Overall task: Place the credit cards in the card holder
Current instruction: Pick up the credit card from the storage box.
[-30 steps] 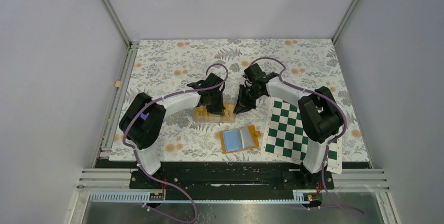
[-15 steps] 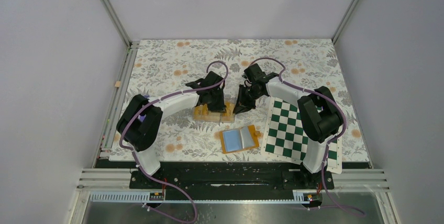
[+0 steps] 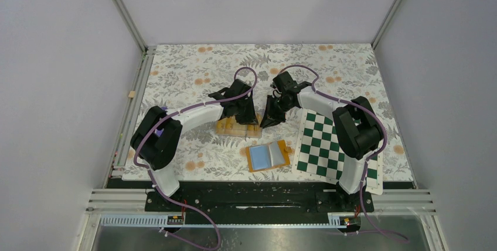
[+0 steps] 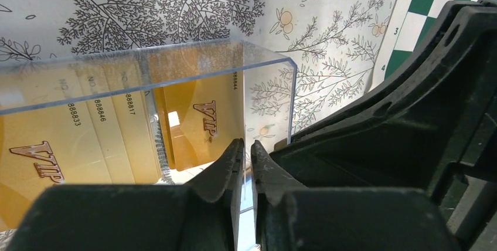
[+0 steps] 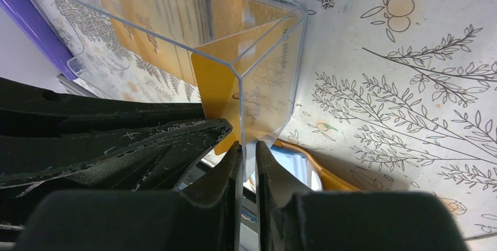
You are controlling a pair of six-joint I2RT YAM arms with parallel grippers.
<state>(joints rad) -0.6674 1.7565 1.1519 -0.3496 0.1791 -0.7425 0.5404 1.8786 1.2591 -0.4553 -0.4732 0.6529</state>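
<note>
Several orange-yellow credit cards (image 4: pixel 58 139) lie inside a clear plastic box (image 3: pixel 235 128) at mid-table. One of the cards (image 5: pixel 215 87) leans against the box's corner. My left gripper (image 4: pixel 246 142) pinches the box's end wall (image 4: pixel 266 104) in a thin slit between its fingers. From the other side my right gripper (image 5: pixel 248 143) is shut on the same end of the box (image 5: pixel 264 40). The two grippers (image 3: pixel 249 119) (image 3: pixel 268 121) stand close together. The card holder (image 3: pixel 268 155) lies open just in front of them, light-blue pockets up, and its orange edge (image 5: pixel 331 179) shows below the box.
A green-and-white chequered board (image 3: pixel 328 145) lies at the right, close to the right arm's base. The floral table cover (image 3: pixel 193 69) stretches to the enclosure walls behind and beside the arms.
My left gripper has slid a little to the right along the box, towards the right gripper. The right arm, the box and the card holder have kept their places.
</note>
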